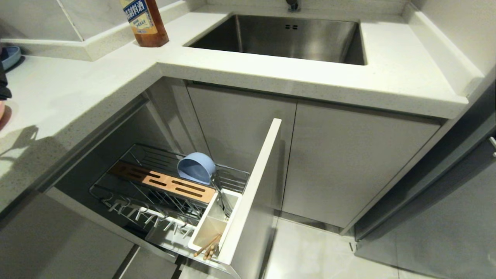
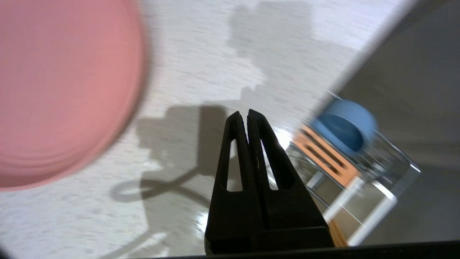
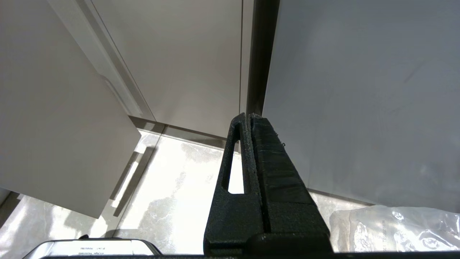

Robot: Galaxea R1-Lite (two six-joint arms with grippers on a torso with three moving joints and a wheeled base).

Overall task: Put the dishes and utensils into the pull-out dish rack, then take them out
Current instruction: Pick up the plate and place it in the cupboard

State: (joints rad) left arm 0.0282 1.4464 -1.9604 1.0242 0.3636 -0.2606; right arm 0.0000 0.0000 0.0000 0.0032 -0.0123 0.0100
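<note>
The pull-out dish rack [image 1: 128,190] stands drawn out under the counter. A light-blue bowl [image 1: 195,167] lies tipped on its side behind the wooden strip [image 1: 162,181]. Wooden chopsticks [image 1: 208,247] stick out of the white utensil cup [image 1: 209,228]. The spoon and fork cannot be made out. My left gripper [image 2: 247,113] is shut and holds nothing. It hovers over the counter, between the pink plate [image 2: 61,90] and the rack with the bowl [image 2: 343,126]. Only a sliver of that plate [image 1: 1,110] shows in the head view. My right gripper [image 3: 248,116] hangs shut beside the cabinet doors.
The rack's pale front panel [image 1: 252,186] juts out toward the floor. A steel sink [image 1: 294,37] is set in the counter [image 1: 97,89], with a brown bottle [image 1: 145,23] at the back corner. A darker blue plate [image 1: 9,56] lies far left. A plastic bag [image 3: 395,230] lies on the floor.
</note>
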